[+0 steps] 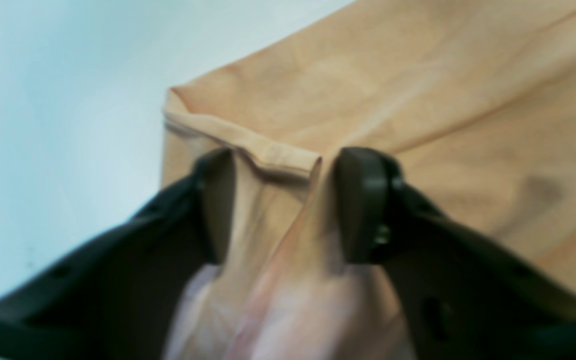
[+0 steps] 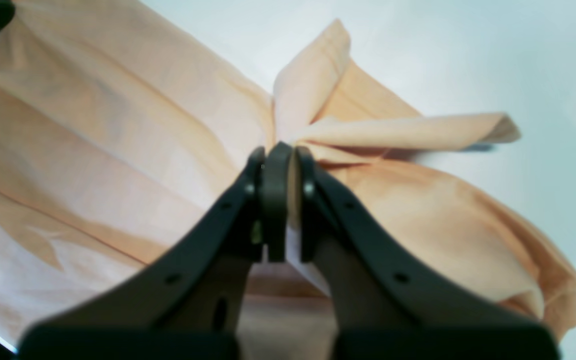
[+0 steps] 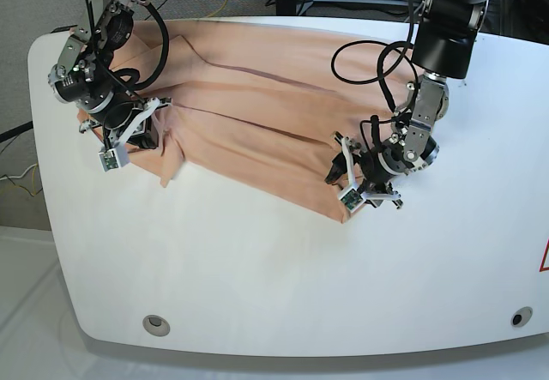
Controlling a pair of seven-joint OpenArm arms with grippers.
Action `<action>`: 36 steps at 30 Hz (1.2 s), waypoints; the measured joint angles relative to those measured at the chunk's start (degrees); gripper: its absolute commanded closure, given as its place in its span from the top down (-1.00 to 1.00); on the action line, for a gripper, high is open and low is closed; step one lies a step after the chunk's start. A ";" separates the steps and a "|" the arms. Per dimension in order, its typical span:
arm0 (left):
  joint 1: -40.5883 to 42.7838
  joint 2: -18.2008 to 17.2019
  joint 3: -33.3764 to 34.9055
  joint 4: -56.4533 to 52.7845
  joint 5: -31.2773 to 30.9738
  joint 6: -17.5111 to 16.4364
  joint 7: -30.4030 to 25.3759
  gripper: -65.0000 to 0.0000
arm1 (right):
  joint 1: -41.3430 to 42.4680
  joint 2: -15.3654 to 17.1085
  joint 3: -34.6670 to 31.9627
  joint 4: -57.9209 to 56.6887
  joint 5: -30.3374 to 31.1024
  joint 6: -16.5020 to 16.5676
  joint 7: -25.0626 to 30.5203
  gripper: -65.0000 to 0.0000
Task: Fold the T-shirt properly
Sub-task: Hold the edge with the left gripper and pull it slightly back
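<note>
Left gripper (image 1: 283, 205) set half spread around a bunched corner of the T-shirt (image 1: 418, 100), hem edge standing up between the fingers (image 1: 363, 205); cloth lies in the gap, yet the blur leaves it unclear whether both pads actually press it, so grip cannot be told. Right gripper (image 2: 280, 200) pressed together, pinching a gathered fold of the same shirt, with pleats fanning away from the tips.

Seen from the base view: T-shirt (image 3: 257, 114) spread across the far half of the white table (image 3: 257, 268), long axis running side to side between the two arms, slightly slanted, front edge dropping toward the left gripper (image 3: 356, 178). Right gripper (image 3: 137, 127) at the opposite end, cloth puckered beside it.

Key relation for the coming move: body of the shirt stretches away from each gripper toward the other, both ends of the near edge covered, one arm per corner, neither nearer to the middle. Probably a lift or carry of this near edge over the far one, needing the left fingers fully closed first
</note>
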 measured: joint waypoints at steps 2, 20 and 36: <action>-0.13 0.09 -0.02 -1.03 -0.28 0.59 -1.05 -0.45 | -0.02 0.00 0.00 0.00 0.00 -0.02 0.00 -0.94; -0.31 -0.31 -0.13 -2.78 -1.27 0.72 -2.60 -0.90 | -0.61 0.00 0.00 0.00 0.00 0.00 0.00 -0.94; 0.37 -1.09 -0.11 1.81 1.44 1.20 1.81 -0.92 | -0.61 0.00 0.00 0.00 0.00 0.00 0.00 -0.94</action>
